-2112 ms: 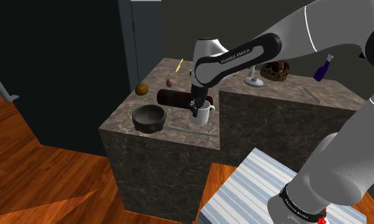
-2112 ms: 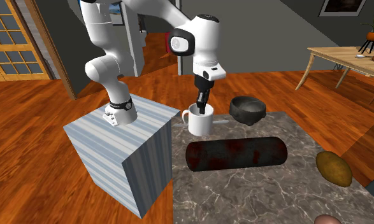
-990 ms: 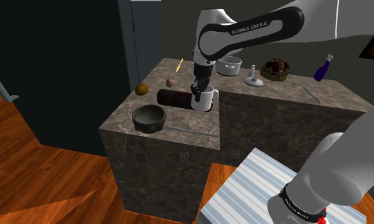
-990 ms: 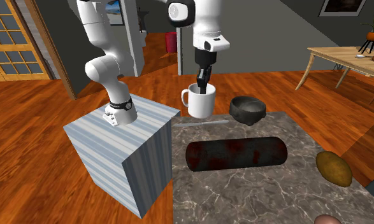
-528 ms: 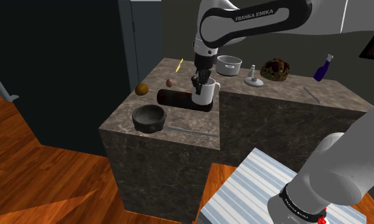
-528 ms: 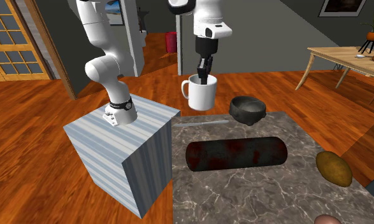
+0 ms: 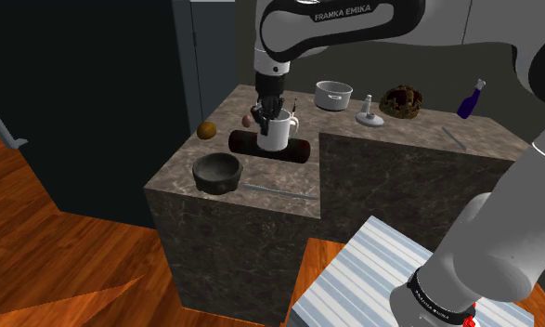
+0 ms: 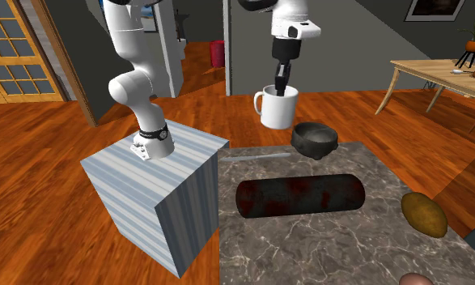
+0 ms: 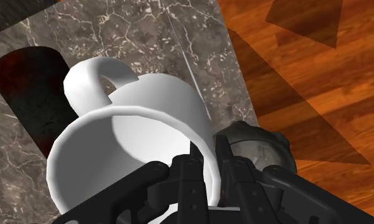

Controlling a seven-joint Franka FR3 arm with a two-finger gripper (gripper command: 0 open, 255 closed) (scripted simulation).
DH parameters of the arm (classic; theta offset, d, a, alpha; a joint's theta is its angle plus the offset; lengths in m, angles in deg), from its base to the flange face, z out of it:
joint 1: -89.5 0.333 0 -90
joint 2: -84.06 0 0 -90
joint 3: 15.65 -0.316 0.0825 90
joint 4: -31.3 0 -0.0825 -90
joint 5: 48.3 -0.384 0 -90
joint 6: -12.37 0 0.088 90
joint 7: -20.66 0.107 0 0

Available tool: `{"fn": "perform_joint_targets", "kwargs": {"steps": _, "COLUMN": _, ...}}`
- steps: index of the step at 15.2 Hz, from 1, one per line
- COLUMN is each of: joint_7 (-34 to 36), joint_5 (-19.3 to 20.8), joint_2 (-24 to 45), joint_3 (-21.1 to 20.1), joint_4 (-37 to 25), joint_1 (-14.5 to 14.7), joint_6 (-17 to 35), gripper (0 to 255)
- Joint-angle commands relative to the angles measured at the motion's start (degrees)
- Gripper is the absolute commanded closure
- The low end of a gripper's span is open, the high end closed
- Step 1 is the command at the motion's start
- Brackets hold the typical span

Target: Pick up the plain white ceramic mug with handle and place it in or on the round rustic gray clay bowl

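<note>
My gripper (image 7: 268, 110) is shut on the rim of the white mug (image 7: 277, 132), which hangs in the air above the marble counter (image 7: 187, 167). The wrist view has one finger inside and one outside the mug (image 9: 134, 133) wall, handle pointing away from the gripper (image 9: 206, 156). The dark grey bowl (image 7: 216, 173) stands upright near the counter's front corner, below the mug and toward the shoulder view's left. From the second exterior view the mug (image 8: 277, 108) hangs under the gripper (image 8: 282, 87), up and left of the bowl (image 8: 314, 139). Past the mug, the bowl (image 9: 255, 147) peeks out beside the fingers.
A dark reddish cylinder (image 7: 270, 146) lies on the counter under the mug. A thin metal rod (image 7: 279, 191) lies near the front edge. A brown potato (image 7: 206, 131), a pot (image 7: 333, 95), a basket (image 7: 403, 101) and a blue bottle (image 7: 472, 99) stand farther back. The striped stand (image 8: 159, 186) adjoins the counter.
The mug has been lifted off the counter in the shut gripper and carried up and toward the shoulder view's left, closer to the bowl. The bowl and cylinder have not moved.
</note>
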Motion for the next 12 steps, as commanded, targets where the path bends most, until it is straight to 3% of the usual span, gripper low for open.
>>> {"fn": "perform_joint_targets", "kwargs": {"steps": 1, "joint_7": 2.29, "joint_5": 0.48, "joint_2": 3.78, "joint_3": -1.08, "joint_4": -5.17, "joint_1": 1.03, "joint_6": -1.37, "gripper": 255}}
{"fn": "perform_joint_targets", "kwargs": {"steps": 7, "joint_7": 8.65, "joint_5": 2.57, "joint_2": 14.94, "joint_3": -3.59, "joint_4": -20.82, "joint_1": 4.87, "joint_6": -6.03, "gripper": 255}}
{"fn": "perform_joint_targets", "kwargs": {"steps": 11, "joint_7": 12.65, "joint_5": 4.69, "joint_2": 25.21, "joint_3": -4.64, "joint_4": -36.41, "joint_1": 8.58, "joint_6": -11.56, "gripper": 255}}
{"fn": "perform_joint_targets", "kwargs": {"steps": 12, "joint_7": 12.64, "joint_5": 4.63, "joint_2": 25.02, "joint_3": -4.58, "joint_4": -35.35, "joint_1": 8.55, "joint_6": -10.68, "gripper": 255}}
